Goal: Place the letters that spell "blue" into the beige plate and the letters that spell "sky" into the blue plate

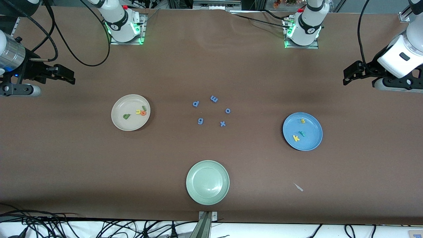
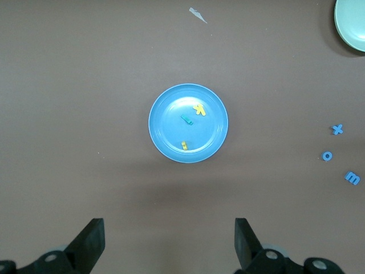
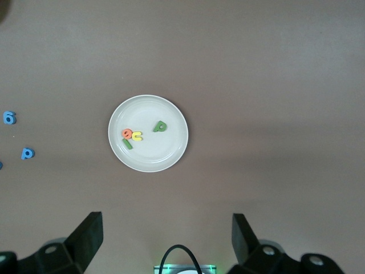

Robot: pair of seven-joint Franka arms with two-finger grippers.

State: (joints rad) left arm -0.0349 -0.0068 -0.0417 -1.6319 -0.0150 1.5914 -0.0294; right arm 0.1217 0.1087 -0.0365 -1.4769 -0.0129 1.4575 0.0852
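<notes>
On brown table cover (image 1: 211, 66): beige plate (image 1: 120, 124) toward right arm's end with green b (image 1: 126, 116) and l (image 1: 144, 107), yellow u (image 1: 138, 111), orange e (image 1: 142, 113); blue plate (image 1: 312, 140) toward left arm's end with s (image 1: 302, 121), k (image 1: 296, 138), y (image 1: 301, 133). Between plates, blue letters (image 1: 211, 110); nearer front camera, pale green plate (image 1: 207, 182), empty. Up over table ends, left gripper (image 2: 170, 242) and right gripper (image 3: 167, 240), fingers spread, gripping nothing; cables (image 1: 49, 228) along front edge seen only from front

A: Table cover (image 1: 66, 158)? Matt brown, cloth-like, smooth
B: Beige plate (image 1: 120, 116), blue plate (image 1: 312, 142) – smooth, slight sheen, look plastic; green plate (image 1: 207, 182) at lower centre glossier
A: Blue letters (image 1: 211, 110) mid-frame?
B: Matt, foam-like
</notes>
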